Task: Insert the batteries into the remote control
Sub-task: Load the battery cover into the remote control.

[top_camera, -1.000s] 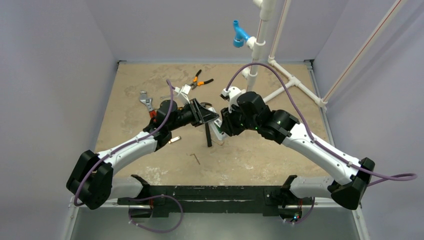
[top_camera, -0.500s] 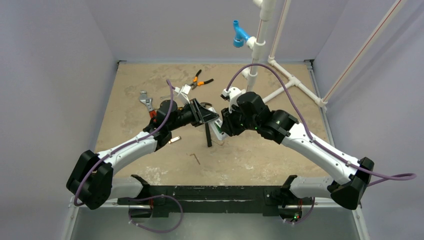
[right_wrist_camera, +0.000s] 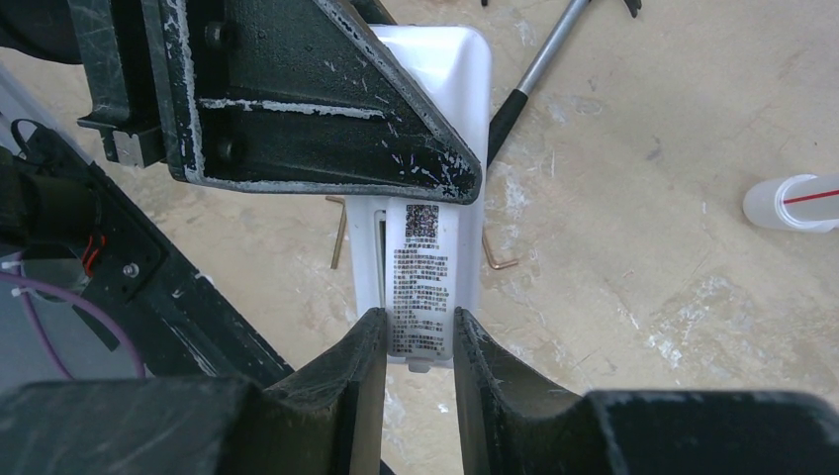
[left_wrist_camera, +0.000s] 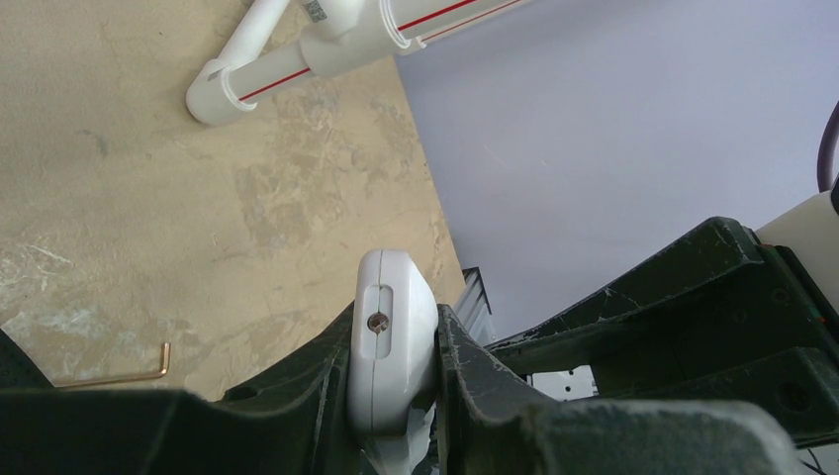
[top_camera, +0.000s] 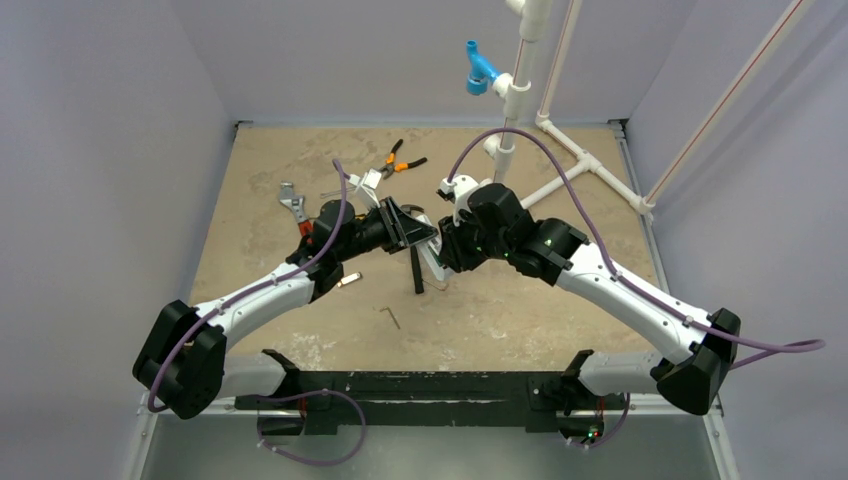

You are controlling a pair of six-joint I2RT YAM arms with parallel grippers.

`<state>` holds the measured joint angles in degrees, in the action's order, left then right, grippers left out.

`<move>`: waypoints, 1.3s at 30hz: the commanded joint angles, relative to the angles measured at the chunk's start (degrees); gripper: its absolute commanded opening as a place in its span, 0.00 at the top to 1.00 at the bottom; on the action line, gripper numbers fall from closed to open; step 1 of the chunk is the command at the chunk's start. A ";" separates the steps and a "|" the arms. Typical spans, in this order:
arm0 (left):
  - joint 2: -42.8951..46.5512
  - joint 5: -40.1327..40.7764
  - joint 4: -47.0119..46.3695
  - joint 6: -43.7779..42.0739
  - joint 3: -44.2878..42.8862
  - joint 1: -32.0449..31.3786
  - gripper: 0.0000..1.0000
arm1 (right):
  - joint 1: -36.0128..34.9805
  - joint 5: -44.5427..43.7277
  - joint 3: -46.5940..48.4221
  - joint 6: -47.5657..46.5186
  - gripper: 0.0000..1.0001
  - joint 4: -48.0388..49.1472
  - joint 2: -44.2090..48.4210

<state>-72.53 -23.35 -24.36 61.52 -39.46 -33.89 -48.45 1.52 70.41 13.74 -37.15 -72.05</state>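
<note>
The white remote control (top_camera: 432, 262) is held off the table between both grippers. My left gripper (top_camera: 414, 236) is shut on one end of it; in the left wrist view the remote's rounded end (left_wrist_camera: 391, 336) sits clamped between the black fingers (left_wrist_camera: 475, 376). My right gripper (top_camera: 446, 250) is at the other end. In the right wrist view its fingertips (right_wrist_camera: 370, 336) close on either side of the labelled back panel of the remote (right_wrist_camera: 425, 247). The green batteries do not show in any view.
A black-handled hammer (top_camera: 416, 270) lies under the grippers. A small bent hex key (top_camera: 392, 317) lies nearer the bases, a silver piece (top_camera: 348, 280) to its left. Orange-handled pliers (top_camera: 402, 160) and a wrench (top_camera: 292, 203) lie farther back. A white pipe frame (top_camera: 560, 170) stands at the back right.
My right arm has shifted slightly left toward the left gripper. The left arm and the remote have stayed in place.
</note>
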 commanded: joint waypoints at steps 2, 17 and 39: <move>1.04 -0.11 -2.95 0.01 -2.17 -0.14 1.00 | 0.19 0.90 -0.92 0.15 0.75 0.82 0.85; 0.57 -0.34 -2.61 -0.17 -3.03 -0.20 1.00 | 0.19 1.61 -1.02 0.15 0.75 -0.25 1.08; -0.30 -0.35 -3.29 0.18 -3.17 -0.18 1.00 | 0.19 1.47 -1.68 0.06 0.75 -0.74 1.21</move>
<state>-72.84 -23.35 -24.32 61.52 -39.53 -33.89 -48.40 2.55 68.95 13.89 -37.80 -72.03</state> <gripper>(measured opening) 0.255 0.253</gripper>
